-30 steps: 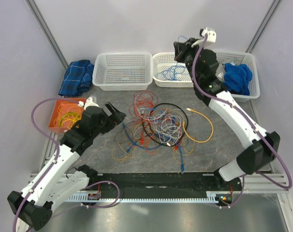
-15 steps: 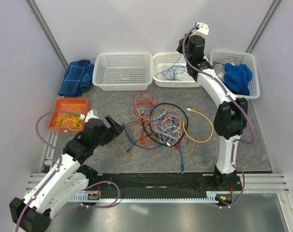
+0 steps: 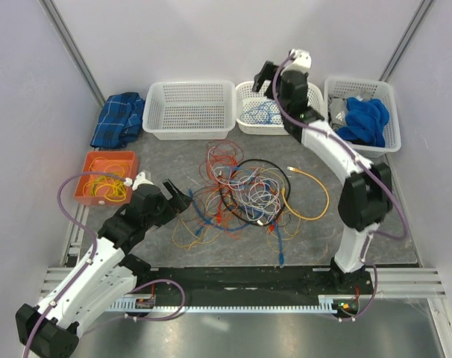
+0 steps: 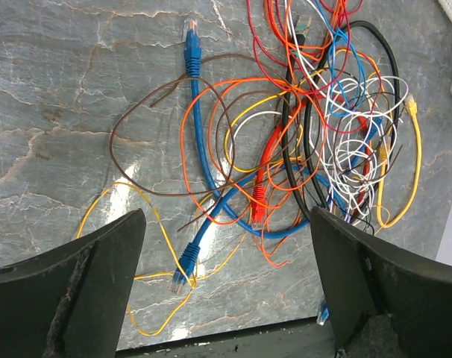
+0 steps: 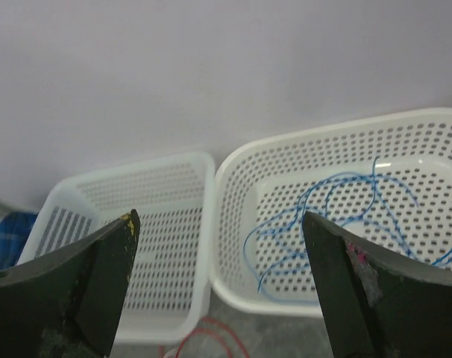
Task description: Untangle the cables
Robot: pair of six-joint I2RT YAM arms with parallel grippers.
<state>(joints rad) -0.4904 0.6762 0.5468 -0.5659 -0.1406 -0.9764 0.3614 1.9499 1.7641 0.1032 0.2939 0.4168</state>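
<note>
The cables [image 3: 245,192] lie in a jumble mid-table: thin red, orange, white, blue and yellow wires, with a thick black loop [image 3: 260,163] among them. My left gripper [image 3: 183,198] is open at the pile's left edge, low over the table. In the left wrist view its jaws [image 4: 226,298] stand wide with nothing between them, and a blue patch cable [image 4: 193,127] lies ahead with the tangle [image 4: 323,142]. My right gripper [image 3: 262,77] is open and empty above the middle white basket [image 3: 245,89]. A thin blue wire [image 5: 338,212] lies loose inside that basket.
A white basket [image 3: 190,109] stands at the back left, and another [image 3: 390,97] at the back right holds a blue cloth [image 3: 366,119]. An orange tray [image 3: 88,175] with yellow wires sits left of my left arm. A plaid cloth [image 3: 118,119] lies at the far left.
My right gripper has opened and come down over the middle basket, leaving the blue wire lying in it. My left gripper has shifted slightly toward the pile's left edge.
</note>
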